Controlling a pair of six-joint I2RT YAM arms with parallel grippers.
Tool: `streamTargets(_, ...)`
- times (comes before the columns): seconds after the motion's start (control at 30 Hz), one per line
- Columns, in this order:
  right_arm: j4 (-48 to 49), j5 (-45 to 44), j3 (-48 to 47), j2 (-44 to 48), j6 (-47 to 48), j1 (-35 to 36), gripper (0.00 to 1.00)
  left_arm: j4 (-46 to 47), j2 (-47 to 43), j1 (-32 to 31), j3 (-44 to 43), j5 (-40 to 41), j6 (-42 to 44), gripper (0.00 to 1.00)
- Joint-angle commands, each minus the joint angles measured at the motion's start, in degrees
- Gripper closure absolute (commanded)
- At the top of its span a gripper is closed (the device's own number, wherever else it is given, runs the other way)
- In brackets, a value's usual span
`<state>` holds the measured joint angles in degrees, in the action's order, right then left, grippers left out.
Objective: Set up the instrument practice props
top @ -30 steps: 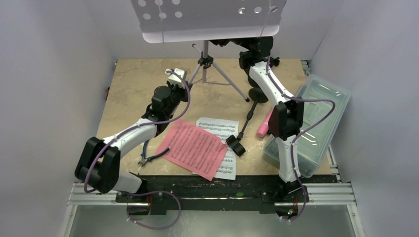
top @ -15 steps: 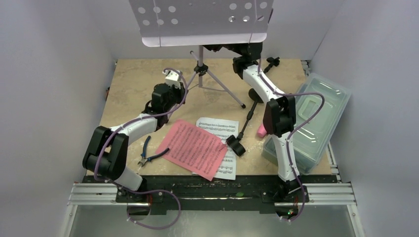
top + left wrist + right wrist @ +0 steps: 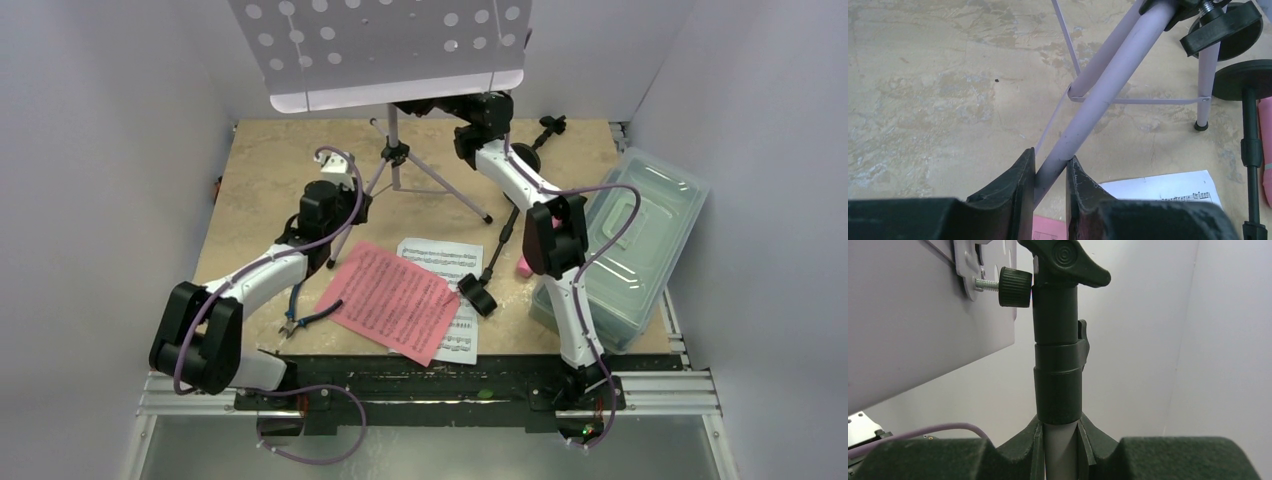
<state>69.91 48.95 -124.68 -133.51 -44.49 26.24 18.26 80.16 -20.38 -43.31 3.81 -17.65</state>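
**A:** Both arms are on the stand (image 3: 392, 150) at the far middle of the table (image 3: 260, 160). The left gripper (image 3: 1050, 169) is clamped on a leg (image 3: 1098, 100), and you can see the lavender tube pinched tight between both black fingers (image 3: 1015, 175).

**B:** That's the near-left leg, slanting down towards the pink page (image 3: 395, 300). And the right gripper (image 3: 1060, 437)?

**A:** Up high, closed around the shaft (image 3: 1060, 450) just under the black collar (image 3: 1058, 385). One finger sits on each side and both press on the pale tube.

**B:** The desk (image 3: 385, 50) rides at the top, its perforated lavender face tipped towards the arms. From the right wrist, its bracket screw (image 3: 1003, 286) sits left of the collar.

**A:** On the table, the pink page lies near the middle, overlapping the white page (image 3: 445, 255) on its right.

**B:** The black mic (image 3: 478, 295) lies at the white page's right edge. A black pole (image 3: 503, 235) runs flat from it towards the far right.

**A:** The pink mic (image 3: 522, 268) is mostly hidden behind the right arm's elbow, just beside the tub (image 3: 640, 250) at the right edge.

**B:** The pliers (image 3: 305, 315) are near left, between the left arm and the pink page. From the left wrist, another leg's foot (image 3: 1201, 126) is planted on the table, near the pole's round base (image 3: 1243, 80).
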Motion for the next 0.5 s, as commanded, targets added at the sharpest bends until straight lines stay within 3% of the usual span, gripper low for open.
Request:
streamTargets(0.0, 14.45, -12.24, -2.28, 4.23, 1.21, -0.5, 1.0, -12.73, -1.22, 3.44, 3.88, 17.14, -8.98, 1.0)
streamTargets(0.2, 14.66, -12.65, -1.68, 2.61, 2.0, 0.59, 1.0, -15.06, -4.91, 4.47, 5.41, 10.75, -15.26, 1.0)
streamTargets(0.47, 14.05, -11.07, -1.02, 2.62, 1.1, 1.67, 1.0, -9.46, -7.61, 10.9, 4.56, -8.92, -17.16, 0.44)
